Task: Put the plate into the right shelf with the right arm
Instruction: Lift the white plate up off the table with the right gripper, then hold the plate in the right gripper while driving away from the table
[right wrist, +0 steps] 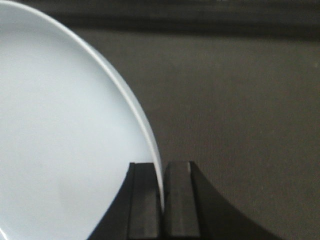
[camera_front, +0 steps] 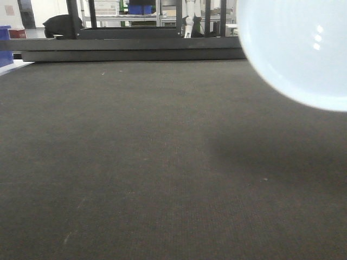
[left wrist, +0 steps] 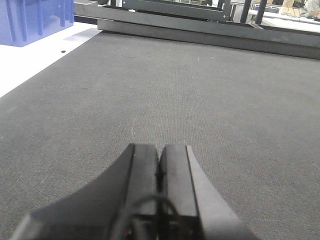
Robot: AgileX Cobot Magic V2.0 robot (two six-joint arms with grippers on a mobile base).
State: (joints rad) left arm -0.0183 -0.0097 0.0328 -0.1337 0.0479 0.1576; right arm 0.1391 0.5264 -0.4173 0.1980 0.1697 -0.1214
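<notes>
A pale blue-white plate (right wrist: 65, 135) fills the left of the right wrist view, held on edge. My right gripper (right wrist: 161, 172) is shut on its rim, one black finger each side. In the front view the plate (camera_front: 298, 49) hangs large at the upper right, above the dark grey mat (camera_front: 135, 162), casting a shadow below it. The right gripper itself is hidden there. My left gripper (left wrist: 159, 152) is shut and empty, low over the mat. No shelf shows clearly in any view.
A dark low frame (camera_front: 130, 49) runs along the mat's far edge. A blue bin (left wrist: 35, 20) stands on the white surface (left wrist: 30, 65) beyond the mat's left edge. Racks and clutter stand far behind.
</notes>
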